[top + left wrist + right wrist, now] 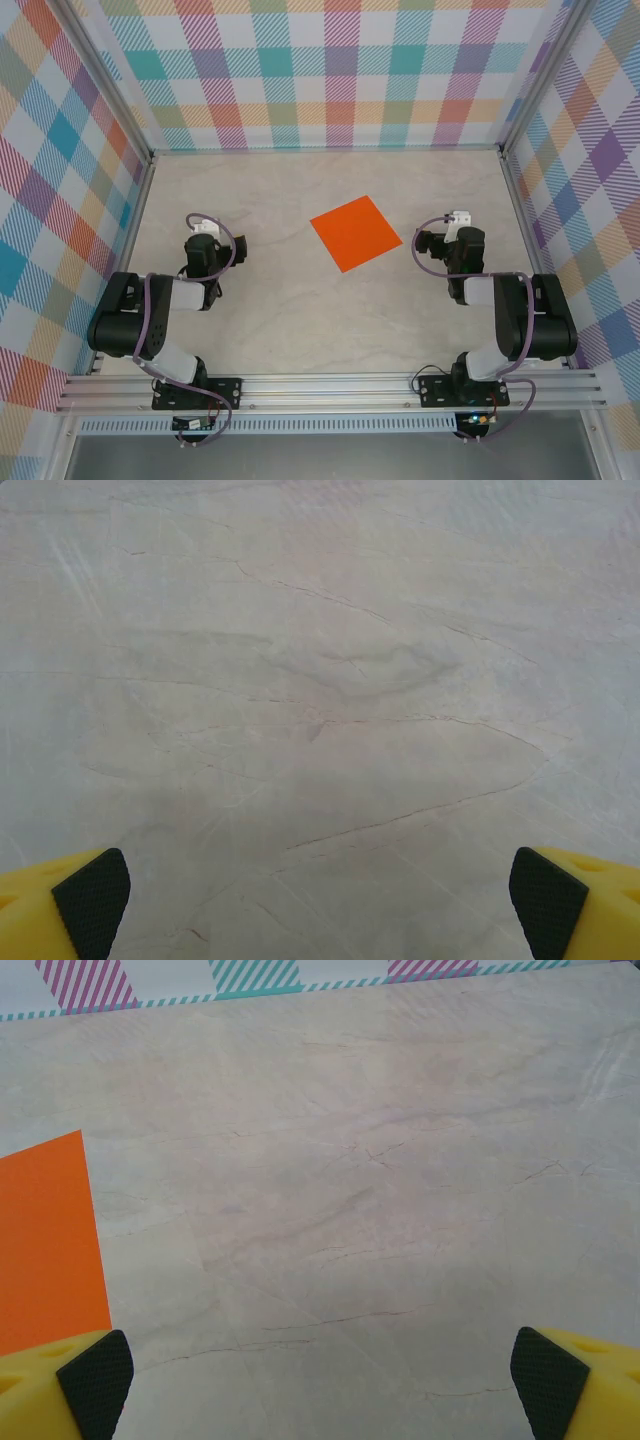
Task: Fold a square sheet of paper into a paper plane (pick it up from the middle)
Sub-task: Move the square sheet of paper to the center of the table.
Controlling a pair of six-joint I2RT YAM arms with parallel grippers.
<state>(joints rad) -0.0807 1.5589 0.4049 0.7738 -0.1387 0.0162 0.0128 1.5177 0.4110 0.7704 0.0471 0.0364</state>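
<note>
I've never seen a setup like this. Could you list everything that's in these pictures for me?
square sheet of paper: one, bright orange, lying flat on the table between the two arms, turned cornerwise, nearer the right one.
table: one, pale marbled beige, under everything.
walls: three, pastel checked, at the far side and both sides.
metal rail: one, silver, along the near edge, carrying the arm bases.
left arm: one, black and white, near left.
right arm: one, black and white, near right.
left gripper: one, yellow fingers with black pads, open, over bare table.
right gripper: one, same colours, open, beside the paper's edge.
</note>
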